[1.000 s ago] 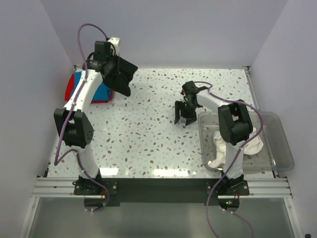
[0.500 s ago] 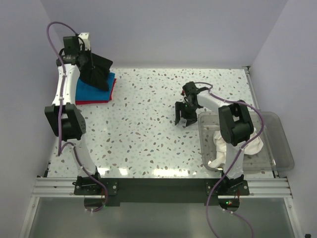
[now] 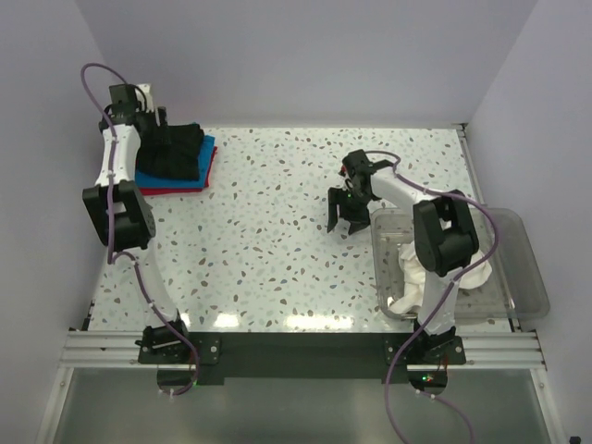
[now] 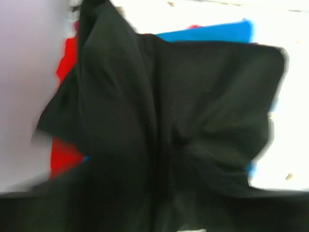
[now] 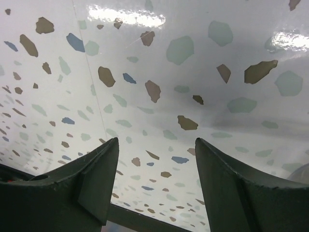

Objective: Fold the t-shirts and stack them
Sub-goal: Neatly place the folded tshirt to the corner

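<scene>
— Black t-shirt (image 4: 193, 111)?
— Atop blue t-shirt (image 3: 153, 177) and red t-shirt (image 3: 174, 191), table's (image 3: 277, 250) far-left corner.
— Grippers?
— Left gripper (image 3: 155, 131): open above the cloth, grip released. Right gripper (image 5: 157, 145): spread, empty.
— Handling?
— Soft, limp, light. Pinch a folded edge.

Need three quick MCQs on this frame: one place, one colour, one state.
1. Where is the black t-shirt? A) right edge B) on the blue t-shirt, far-left corner C) table centre
2. Colour of the cloth in the clear bin? A) white B) blue C) red
3. The right tool is: A) shut on cloth B) open, empty C) out of view
Key: B, black lies atop blue; A, white shows through the bin's wall; B, its fingers stand apart above the table.
</scene>
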Controlling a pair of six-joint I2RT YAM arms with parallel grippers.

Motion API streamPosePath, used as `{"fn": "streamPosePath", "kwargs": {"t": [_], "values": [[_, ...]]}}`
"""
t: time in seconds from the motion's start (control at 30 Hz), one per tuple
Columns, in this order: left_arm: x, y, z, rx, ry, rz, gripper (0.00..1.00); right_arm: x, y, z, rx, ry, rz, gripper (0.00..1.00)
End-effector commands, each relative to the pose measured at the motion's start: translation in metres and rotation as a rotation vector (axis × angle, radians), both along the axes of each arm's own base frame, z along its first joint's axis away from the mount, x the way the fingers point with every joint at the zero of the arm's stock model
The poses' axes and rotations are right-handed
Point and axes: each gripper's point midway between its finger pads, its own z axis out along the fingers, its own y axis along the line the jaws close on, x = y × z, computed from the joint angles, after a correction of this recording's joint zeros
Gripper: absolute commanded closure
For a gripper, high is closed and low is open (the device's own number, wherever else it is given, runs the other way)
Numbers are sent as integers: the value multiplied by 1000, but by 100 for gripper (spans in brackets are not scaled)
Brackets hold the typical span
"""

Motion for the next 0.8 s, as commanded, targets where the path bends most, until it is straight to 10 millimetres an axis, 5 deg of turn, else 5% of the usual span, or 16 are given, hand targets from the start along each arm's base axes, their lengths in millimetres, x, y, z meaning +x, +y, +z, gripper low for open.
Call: {"fn": "streamPosePath", "kwargs": {"t": [0.0, 0.03, 0.13, 0.23, 0.4, 0.6, 0.77], "values": [[6, 43, 26, 130, -46, 180, 11, 8, 5, 41, 45, -79, 2, 32], [2, 57, 35, 180, -50, 248, 0, 8, 5, 43, 48, -84, 1, 32], [-8, 65, 63, 205, -91, 324, 0, 13, 7, 55, 68, -123, -1, 31], [-20, 60, 89, 196, -134, 337, 0, 19, 11, 64, 92, -160, 3, 30], [-46, 46, 106, 160, -149, 334, 0, 29, 15, 82, 117, -239, 0, 28], [-70, -8, 99, 99, -137, 211, 0, 42, 14, 101, 131, -344, 5, 22], [-85, -92, 97, 52, -148, 53, 0, 48, 14, 106, 123, -387, 19, 20]]}}
